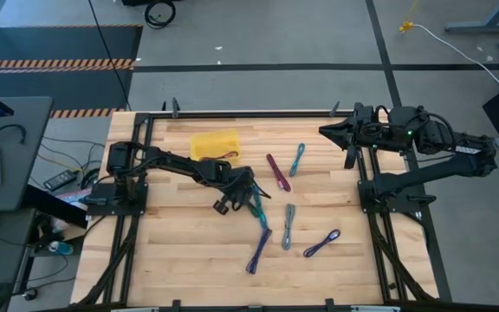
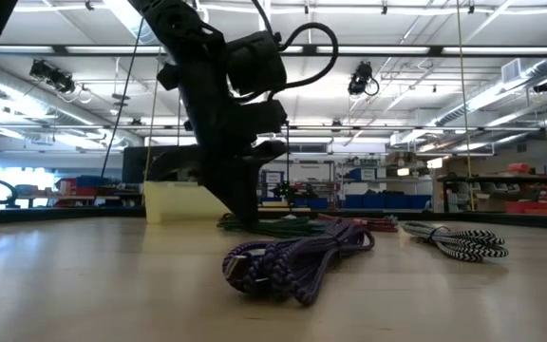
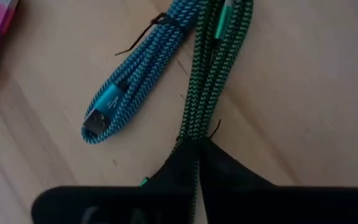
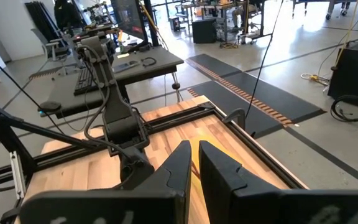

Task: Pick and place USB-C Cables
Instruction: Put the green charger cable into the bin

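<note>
The green USB-C cable (image 3: 219, 74) sits mid-table, touching a teal-blue cable (image 3: 138, 78), with the left gripper (image 3: 194, 163) clamped tight on its tied middle. Maroon (image 1: 278, 172), grey (image 1: 288, 226) and purple cables (image 1: 259, 250) lie nearby on the table (image 1: 180, 251). Right gripper (image 4: 193, 163) hangs over the far right edge, fingers nearly together, holding nothing.

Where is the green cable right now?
In the high view the green cable lies mid-table, pinched by the left pincer, with the teal-blue cable right beside it.
</note>
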### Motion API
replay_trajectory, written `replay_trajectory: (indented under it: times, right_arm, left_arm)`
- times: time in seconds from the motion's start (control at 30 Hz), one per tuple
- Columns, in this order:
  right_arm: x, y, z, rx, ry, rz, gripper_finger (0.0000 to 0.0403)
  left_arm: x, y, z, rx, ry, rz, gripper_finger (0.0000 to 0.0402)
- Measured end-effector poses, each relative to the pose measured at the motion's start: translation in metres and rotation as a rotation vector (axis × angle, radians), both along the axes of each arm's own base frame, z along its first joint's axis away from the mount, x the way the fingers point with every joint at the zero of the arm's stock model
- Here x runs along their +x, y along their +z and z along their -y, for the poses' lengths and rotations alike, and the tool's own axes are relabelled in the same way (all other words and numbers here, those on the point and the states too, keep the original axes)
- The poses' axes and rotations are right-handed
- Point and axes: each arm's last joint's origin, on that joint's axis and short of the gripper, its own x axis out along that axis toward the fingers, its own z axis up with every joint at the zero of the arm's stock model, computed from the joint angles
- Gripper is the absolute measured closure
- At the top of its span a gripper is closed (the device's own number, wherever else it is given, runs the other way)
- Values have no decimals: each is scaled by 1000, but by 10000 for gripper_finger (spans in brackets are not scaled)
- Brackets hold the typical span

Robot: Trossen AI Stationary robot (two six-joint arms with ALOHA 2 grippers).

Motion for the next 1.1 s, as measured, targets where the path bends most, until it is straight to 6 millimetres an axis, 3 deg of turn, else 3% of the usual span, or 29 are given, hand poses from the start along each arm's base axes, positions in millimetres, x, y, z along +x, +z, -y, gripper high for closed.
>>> replay_trajectory:
  times: [0.13, 0.23, 0.47, 0.6, 0.73, 0.9, 1.1]
  right_arm:
    - [0, 0, 0, -1, 0, 0, 364]
    - [0, 0, 0, -1, 0, 0, 364]
    - [0, 0, 0, 1, 1, -3, 364]
    - [0, -1, 0, 0, 1, -7, 364]
    - [0, -1, 0, 0, 0, -8, 364]
    - [0, -1, 0, -1, 1, -12, 364]
    - [-1, -3, 0, -1, 1, -28, 364]
  left_arm:
    - [0, 4, 5, -35, 84, -6, 397]
    - [4, 19, 12, -74, 166, -32, 399]
    - [24, 116, 20, -109, 460, 47, 401]
    - [21, 171, 19, -57, 608, 81, 401]
    - [8, 207, 2, 31, 815, 95, 401]
    - [-14, 219, -35, 28, 1130, 9, 401]
    - [-27, 203, -63, 87, 1211, -116, 401]
